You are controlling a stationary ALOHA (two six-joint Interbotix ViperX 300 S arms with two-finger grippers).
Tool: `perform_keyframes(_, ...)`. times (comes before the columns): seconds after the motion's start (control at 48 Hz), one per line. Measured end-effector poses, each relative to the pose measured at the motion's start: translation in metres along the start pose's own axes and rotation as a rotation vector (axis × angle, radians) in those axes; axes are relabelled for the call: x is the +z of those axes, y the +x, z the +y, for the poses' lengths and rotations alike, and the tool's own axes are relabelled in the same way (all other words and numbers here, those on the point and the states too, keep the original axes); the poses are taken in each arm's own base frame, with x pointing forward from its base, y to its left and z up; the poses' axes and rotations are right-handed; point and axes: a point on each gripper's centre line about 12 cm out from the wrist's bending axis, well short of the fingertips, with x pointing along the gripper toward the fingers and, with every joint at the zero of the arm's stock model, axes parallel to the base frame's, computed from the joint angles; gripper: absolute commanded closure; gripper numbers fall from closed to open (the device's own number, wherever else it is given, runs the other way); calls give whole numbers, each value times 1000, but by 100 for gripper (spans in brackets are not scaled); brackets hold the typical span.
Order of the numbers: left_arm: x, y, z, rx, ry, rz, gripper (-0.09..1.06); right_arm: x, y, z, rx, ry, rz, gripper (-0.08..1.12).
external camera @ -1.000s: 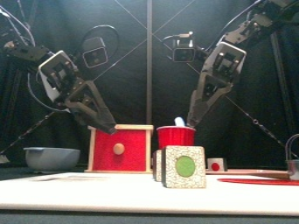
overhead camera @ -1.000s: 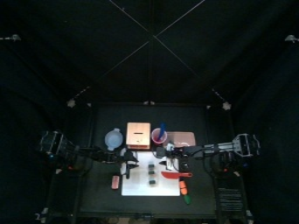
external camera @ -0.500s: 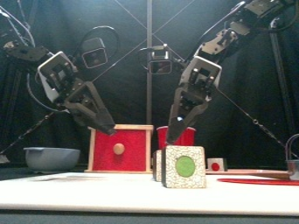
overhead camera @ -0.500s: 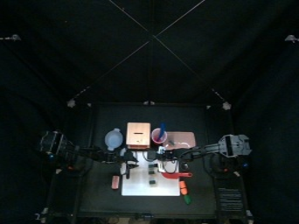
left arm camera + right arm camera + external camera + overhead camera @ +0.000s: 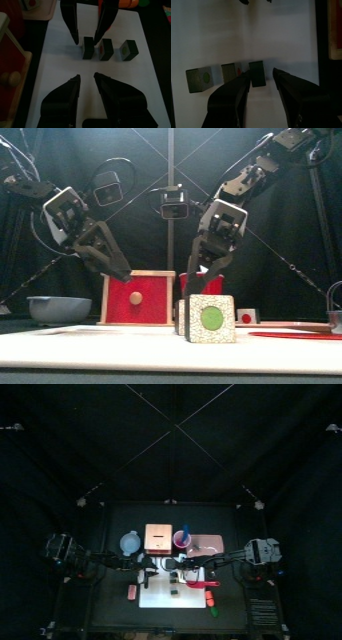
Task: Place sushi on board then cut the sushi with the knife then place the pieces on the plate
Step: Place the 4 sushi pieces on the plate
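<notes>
Your right gripper (image 5: 205, 278) has dropped, jaws spread, over the sushi pieces (image 5: 207, 319) standing low centre on the board (image 5: 94, 342); closing could topple the close neighbour. Left gripper (image 5: 116, 266) hovers, jaws parted.

Small black table (image 5: 114, 614) bearing white board (image 5: 167, 602), wooden box (image 5: 138, 298), blue-grey bowl (image 5: 60, 309), red cup (image 5: 182, 540)

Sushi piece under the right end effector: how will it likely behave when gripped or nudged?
Probably stiff: the end sushi piece shows crisp block edges. It stands thin and upright on the white board, so an off-centre nudge might tip it. Its neighbour stands close, so the open right end effector could bump it.
</notes>
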Motion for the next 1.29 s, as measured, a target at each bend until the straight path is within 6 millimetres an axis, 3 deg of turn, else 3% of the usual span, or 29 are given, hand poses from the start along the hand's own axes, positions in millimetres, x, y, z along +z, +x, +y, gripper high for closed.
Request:
perform_keyframes(0.271,0,0,0,0,0,0,26,-6,12,5,5,-10,29,28)
perform_keyframes(0.521,0,0,0,0,0,0,26,-8,15,3,2,-10,39,48)
perform_keyframes(0.667,0,0,0,0,2,-2,26,-8,13,1,2,5,45,48)
perform_keyframes(0.812,0,0,0,0,3,0,26,-13,-14,-13,-9,48,52,47)
perform_keyframes(0.958,-1,0,0,0,2,2,26,-26,-48,-42,-48,137,31,47)
perform_keyframes(1.104,0,0,0,0,0,0,26,-52,-82,-68,-94,221,8,47)
perform_keyframes(1.292,0,0,0,0,2,0,26,-85,-107,-94,-154,319,-4,47)
